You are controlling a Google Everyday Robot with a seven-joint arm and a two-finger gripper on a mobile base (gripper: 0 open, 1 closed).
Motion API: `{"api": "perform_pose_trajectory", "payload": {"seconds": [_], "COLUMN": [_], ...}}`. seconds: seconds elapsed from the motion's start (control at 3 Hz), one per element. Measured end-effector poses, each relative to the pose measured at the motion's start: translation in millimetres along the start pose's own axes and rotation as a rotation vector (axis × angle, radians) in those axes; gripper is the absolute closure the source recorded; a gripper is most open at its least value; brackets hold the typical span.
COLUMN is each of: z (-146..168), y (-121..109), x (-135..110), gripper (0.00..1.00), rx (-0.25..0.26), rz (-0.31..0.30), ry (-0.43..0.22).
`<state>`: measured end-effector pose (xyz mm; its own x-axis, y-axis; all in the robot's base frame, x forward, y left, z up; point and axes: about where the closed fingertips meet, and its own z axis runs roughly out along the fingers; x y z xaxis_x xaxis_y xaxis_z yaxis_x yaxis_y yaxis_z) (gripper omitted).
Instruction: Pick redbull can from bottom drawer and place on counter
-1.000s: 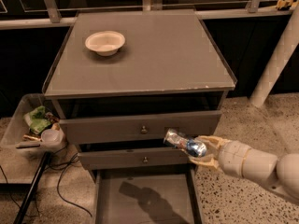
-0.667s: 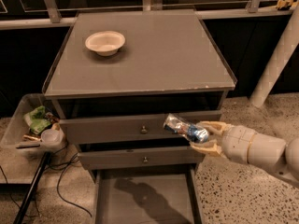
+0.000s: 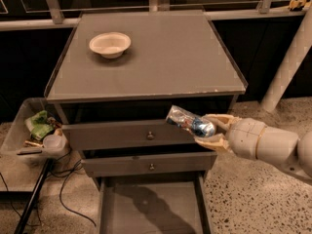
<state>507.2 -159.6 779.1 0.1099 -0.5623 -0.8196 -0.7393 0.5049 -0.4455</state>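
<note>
My gripper [image 3: 210, 131] comes in from the right and is shut on the redbull can [image 3: 190, 122]. The can is blue and silver, tilted with one end pointing up and left. It hangs in front of the upper knobbed drawer [image 3: 126, 134], just below the counter's front edge. The counter [image 3: 156, 57] is a flat grey top above it. The bottom drawer [image 3: 151, 208] is pulled open below, its grey floor bare with a shadow on it.
A white bowl [image 3: 110, 44] sits at the counter's back left. A clear bin [image 3: 34, 133] with green and white items stands left of the cabinet, with cables on the floor beneath. A white post [image 3: 287, 62] leans at the right.
My gripper has lifted the can up from near the second drawer to the level of the upper drawer, just under the counter's front edge.
</note>
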Motion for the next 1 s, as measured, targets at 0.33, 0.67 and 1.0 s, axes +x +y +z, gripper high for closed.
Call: {"api": "perform_pose_trajectory", "payload": {"seconds": [0.33,0.67,1.0], "z": [6.2,15.7,33.3], "y": [-26.4,-72.3,-117.2], "x": [-34.6,-78.0,-108.6], "gripper": [1.00,1.00,1.00], "rx": [0.018,0.034,0.098], "rz": [-0.032,-0.060,-0.003], "ry": [-0.039,-0.065,-0.049]}}
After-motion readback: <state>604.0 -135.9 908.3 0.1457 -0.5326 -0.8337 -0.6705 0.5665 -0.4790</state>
